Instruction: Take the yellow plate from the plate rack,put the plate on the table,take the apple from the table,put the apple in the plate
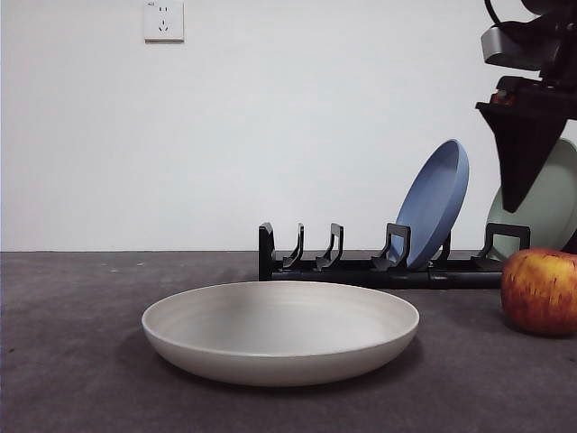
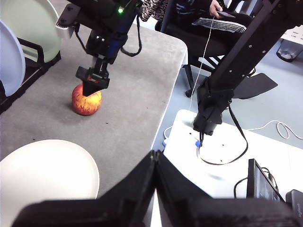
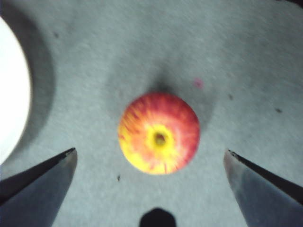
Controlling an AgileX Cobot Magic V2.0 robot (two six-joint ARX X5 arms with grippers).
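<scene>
The yellow plate (image 1: pixel 279 329) lies flat on the table (image 1: pixel 72 361), in front of the plate rack (image 1: pixel 361 268). The apple (image 1: pixel 541 290) stands upright on the table to the plate's right, apart from it. My right gripper (image 3: pixel 149 151) hangs open straight above the apple (image 3: pixel 159 133), one jaw on either side, not touching it. In the front view this gripper (image 1: pixel 518 194) comes down at the right edge. The left wrist view shows the apple (image 2: pixel 86 100) under the right gripper (image 2: pixel 92 85), with the plate (image 2: pixel 47 175) nearer. My left gripper (image 2: pixel 155 155) is shut and holds nothing, off past the table's edge.
A blue plate (image 1: pixel 437 203) and a pale green plate (image 1: pixel 552 203) lean in the rack's right slots; the left slots are free. Beyond the table's rounded edge (image 2: pixel 165 94) stand a white stand (image 2: pixel 222 156) with cables and a black arm frame (image 2: pixel 236 61).
</scene>
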